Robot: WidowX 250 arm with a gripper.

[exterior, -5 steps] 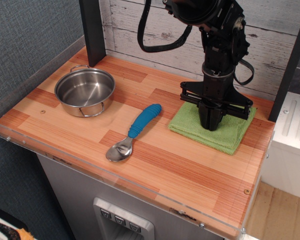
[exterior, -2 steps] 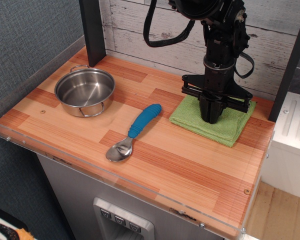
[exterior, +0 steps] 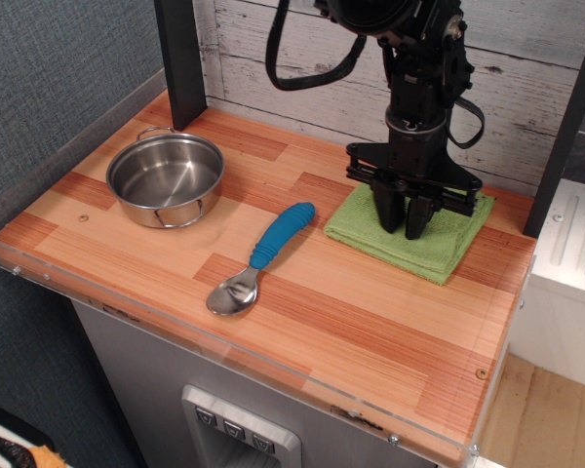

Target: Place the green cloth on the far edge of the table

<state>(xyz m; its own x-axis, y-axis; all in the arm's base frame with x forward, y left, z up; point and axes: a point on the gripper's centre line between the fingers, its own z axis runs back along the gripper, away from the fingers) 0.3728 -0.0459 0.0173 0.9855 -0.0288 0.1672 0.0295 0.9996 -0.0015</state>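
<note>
The green cloth (exterior: 443, 248) lies flat and folded on the table (exterior: 351, 327), at its far right near the back wall. My gripper (exterior: 404, 232) stands upright over the middle of the cloth. Its two black fingers (exterior: 388, 207) are spread apart, with their tips at or just above the cloth surface. The gripper holds nothing. The arm hides the middle of the cloth.
A steel pot (exterior: 166, 178) stands at the far left. A spoon with a blue handle (exterior: 258, 257) lies in the middle. A black post (exterior: 180, 58) rises at the back left. The clear acrylic rim (exterior: 224, 356) runs along the front edge.
The cloth has slid a little toward the back wall and to the left with the gripper. The fingers, together before, are now spread apart.
</note>
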